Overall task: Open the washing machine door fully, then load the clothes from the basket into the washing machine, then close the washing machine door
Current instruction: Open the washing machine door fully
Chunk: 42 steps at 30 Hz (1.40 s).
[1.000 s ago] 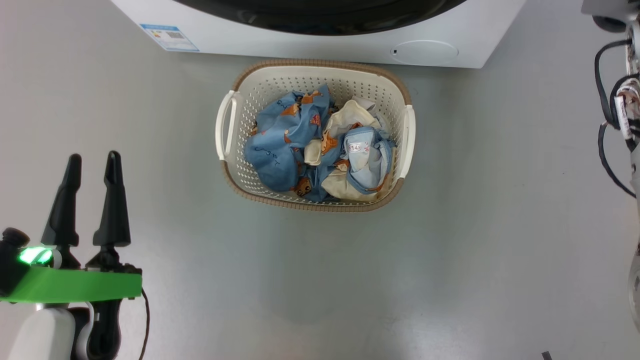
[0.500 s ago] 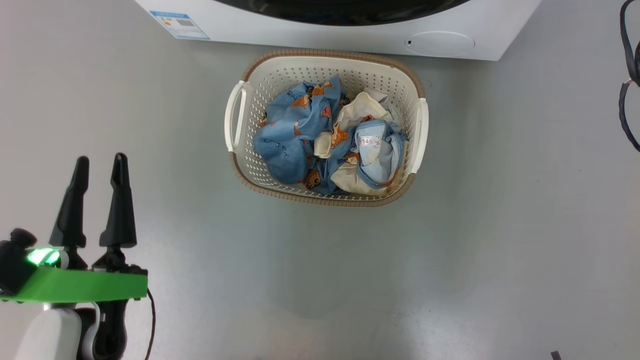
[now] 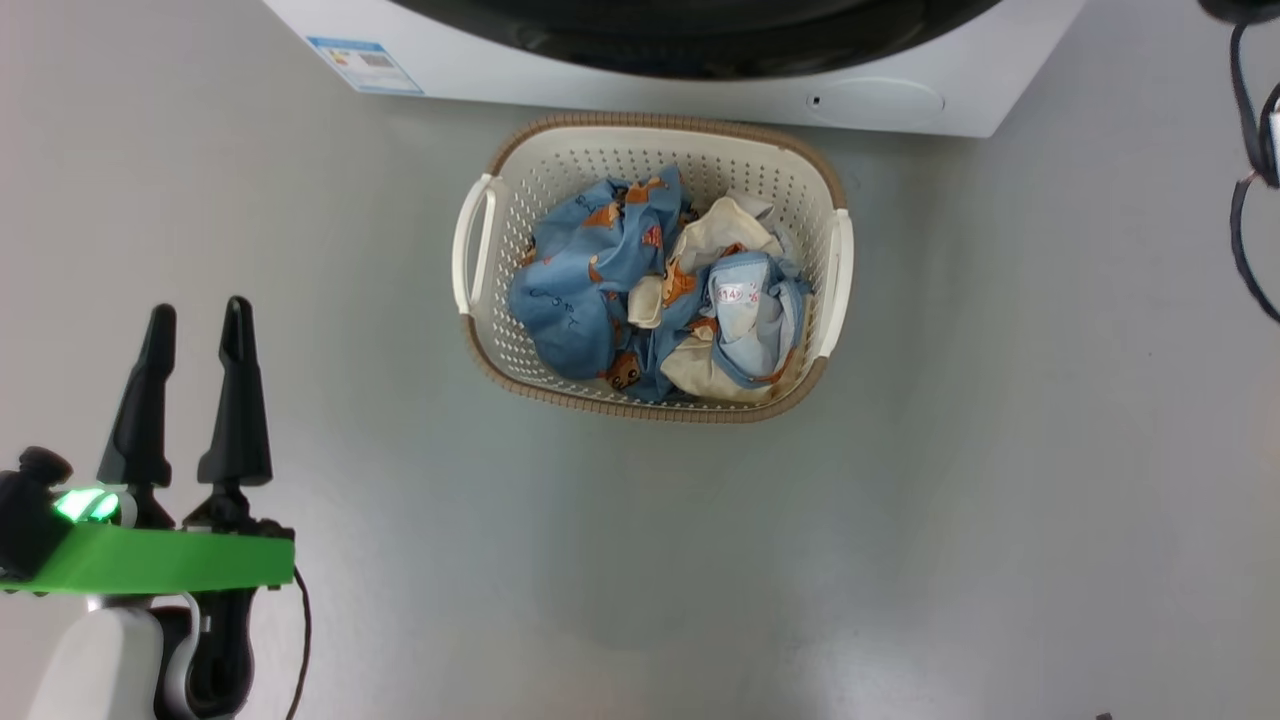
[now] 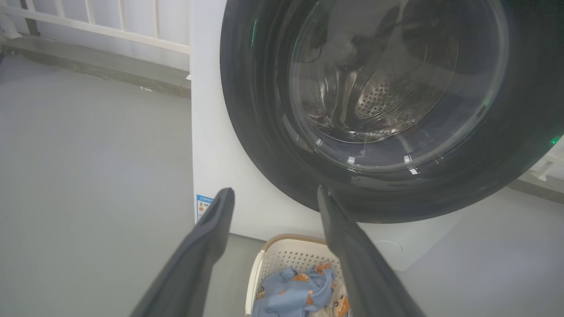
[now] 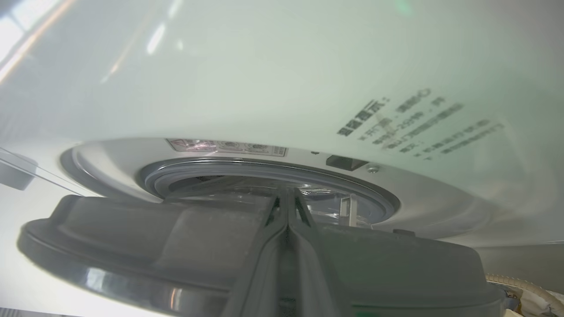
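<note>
Change: the head camera has shifted, so the whole head view sits a little lower than half a second ago. The basket (image 3: 660, 120) and the washing machine (image 3: 600, 90) keep their places against each other, and the left end effector (image 3: 198, 308) keeps the same spread.
Left end effector: open and empty, with its two dark fingers parted. It hangs over the grey floor (image 3: 900, 500), well to the left of the basket and on its near side.
Blue label: on the machine's white front, beyond the basket's left end.
Basket: on the floor just in front of the machine, its far rim close to the white panel.
Clothes (image 3: 650, 290): all inside the basket in one crumpled heap. The light blue printed pieces lie towards the left, the cream and pale blue pieces towards the right.
Washing machine door (image 4: 264, 132): above and behind the basket. In the right wrist view it stands slightly ajar, with the grey gasket (image 5: 264, 169) showing past its edge.
Right end effector (image 5: 287, 207): closed, fingers pressed together with nothing visible between them. It lies across the door's inner edge, and I cannot tell whether it touches.
Cables (image 3: 1240, 200): dark loops far right of the basket.
</note>
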Tool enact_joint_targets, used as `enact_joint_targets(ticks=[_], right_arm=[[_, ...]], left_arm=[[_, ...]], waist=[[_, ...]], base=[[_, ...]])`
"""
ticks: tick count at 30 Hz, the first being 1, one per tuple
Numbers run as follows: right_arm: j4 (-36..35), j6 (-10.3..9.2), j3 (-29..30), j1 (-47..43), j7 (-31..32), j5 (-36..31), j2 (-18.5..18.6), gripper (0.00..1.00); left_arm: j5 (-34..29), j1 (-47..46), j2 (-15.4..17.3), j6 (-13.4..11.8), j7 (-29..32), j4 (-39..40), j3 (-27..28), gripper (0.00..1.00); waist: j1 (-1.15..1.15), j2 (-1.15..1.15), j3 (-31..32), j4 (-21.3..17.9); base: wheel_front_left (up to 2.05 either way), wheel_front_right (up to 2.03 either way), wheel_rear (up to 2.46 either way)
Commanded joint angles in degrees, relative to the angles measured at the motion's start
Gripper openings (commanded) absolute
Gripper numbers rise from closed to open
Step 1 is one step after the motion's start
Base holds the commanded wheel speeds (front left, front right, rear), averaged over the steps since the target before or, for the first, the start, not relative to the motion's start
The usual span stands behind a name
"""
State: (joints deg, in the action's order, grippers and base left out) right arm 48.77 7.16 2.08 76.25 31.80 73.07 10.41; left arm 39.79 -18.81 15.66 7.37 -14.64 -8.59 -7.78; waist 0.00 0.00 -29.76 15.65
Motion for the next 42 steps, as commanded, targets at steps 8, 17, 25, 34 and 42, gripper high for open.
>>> enact_joint_targets(ticks=[8,17,25,34,42], right_arm=[[-5.7,0.33,-0.6,-8.4,5.5,2.4,-3.6,0.00],[-13.1,0.33,-1.9,-18.5,10.0,5.5,-5.3,0.00],[-17.3,0.33,-2.2,-27.2,14.1,7.3,-5.3,0.00],[-19.4,0.33,-3.5,-33.9,16.9,8.2,-6.2,0.00],[-21.7,0.33,-4.7,-40.9,18.5,10.7,-7.0,0.00]], left_arm=[[-1.2,1.5,2.0,0.1,-0.4,0.0,3.2,1.00],[-2.2,3.6,2.0,0.1,-0.4,-0.9,3.2,1.00],[-3.7,6.7,1.5,0.1,-0.4,-2.1,4.3,1.00],[-4.7,8.5,0.7,0.1,-0.4,-3.3,4.2,1.00],[-5.4,9.8,-0.7,0.1,-0.4,-4.8,4.0,1.00]], waist=[[0.00,0.00,5.0,-1.3],[0.00,0.00,10.3,-1.5],[0.00,0.00,15.4,-1.1],[0.00,0.00,18.9,1.2],[0.00,0.00,21.9,5.3]], base=[[0.00,0.00,0.00],[0.00,0.00,0.00],[0.00,0.00,0.00],[0.00,0.00,0.00],[0.00,0.00,0.00]])
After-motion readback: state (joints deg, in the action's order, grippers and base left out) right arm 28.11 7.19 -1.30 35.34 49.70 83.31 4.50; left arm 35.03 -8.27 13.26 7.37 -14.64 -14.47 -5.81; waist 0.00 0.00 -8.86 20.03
